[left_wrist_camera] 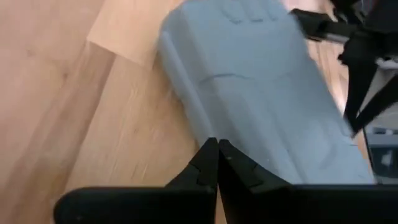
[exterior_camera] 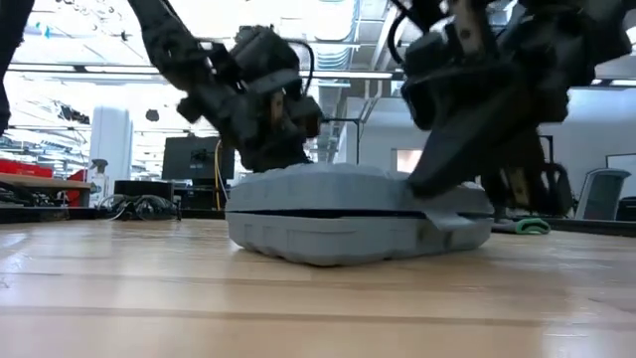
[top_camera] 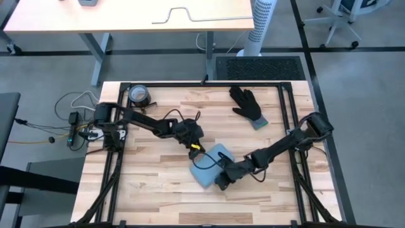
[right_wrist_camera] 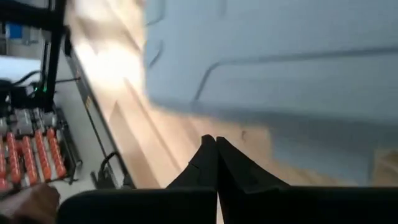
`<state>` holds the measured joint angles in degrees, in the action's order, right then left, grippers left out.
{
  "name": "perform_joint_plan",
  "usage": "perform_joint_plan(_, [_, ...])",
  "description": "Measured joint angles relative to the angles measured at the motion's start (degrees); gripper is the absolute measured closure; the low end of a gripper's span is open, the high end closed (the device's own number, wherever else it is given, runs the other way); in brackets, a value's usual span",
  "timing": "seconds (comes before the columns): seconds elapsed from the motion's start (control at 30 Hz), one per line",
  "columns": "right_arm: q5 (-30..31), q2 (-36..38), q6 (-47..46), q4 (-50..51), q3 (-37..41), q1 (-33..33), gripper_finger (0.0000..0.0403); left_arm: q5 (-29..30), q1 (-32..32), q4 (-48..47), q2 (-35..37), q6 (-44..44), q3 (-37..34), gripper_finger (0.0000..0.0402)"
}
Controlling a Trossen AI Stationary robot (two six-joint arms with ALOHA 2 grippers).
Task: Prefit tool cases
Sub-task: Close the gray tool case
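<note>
The blue-grey tool case (top_camera: 211,166) lies closed and flat on the wooden table, near its middle; the low view shows its underside on the boards (exterior_camera: 348,214). My left gripper (top_camera: 197,149) is shut at the case's far left corner, and the case (left_wrist_camera: 261,93) stretches away from the fingertips in the left wrist view. My right gripper (top_camera: 223,181) is shut at the case's near right side. In the right wrist view the case (right_wrist_camera: 280,50) fills the upper right of the frame beyond the fingertips. My left gripper has its shut fingertips (left_wrist_camera: 209,149) against the rim of the case's side (left_wrist_camera: 198,127), near a corner, slanting down from the far left. I cannot tell whether they press on it. My right gripper has its shut fingers (exterior_camera: 447,149) just off the case's near edge, toward the right end (exterior_camera: 437,199), slanting down from the right. The case stays flat on the table.
A black glove (top_camera: 248,104) lies at the far right of the table and a dark tape roll (top_camera: 139,96) at the far left corner. Black frame rails (top_camera: 286,114) run along the table's sides. Bare boards (top_camera: 152,183) lie near the front left.
</note>
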<state>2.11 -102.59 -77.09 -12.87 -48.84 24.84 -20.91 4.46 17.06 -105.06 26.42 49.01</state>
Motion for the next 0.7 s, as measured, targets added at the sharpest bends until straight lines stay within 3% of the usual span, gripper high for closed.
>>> perform_joint_plan(0.2, [1.2,6.3,3.9,4.6,0.0,1.0,0.0403,6.7,-0.7,-10.3,9.9,-4.8,0.0,0.0401])
perform_joint_plan(0.37, [6.2,12.9,5.7,15.8,0.0,1.2,0.0403,11.3,-5.3,-11.3,16.9,-2.9,0.1,0.0401])
perform_joint_plan(0.53, [8.8,15.9,9.0,25.0,0.1,-2.5,0.0403,17.9,-13.9,-8.0,15.2,2.1,0.1,0.0402])
perform_joint_plan(0.7, [3.9,14.5,15.3,25.2,0.0,-7.9,0.0403,22.4,-19.8,-4.1,8.4,8.5,0.1,0.0401])
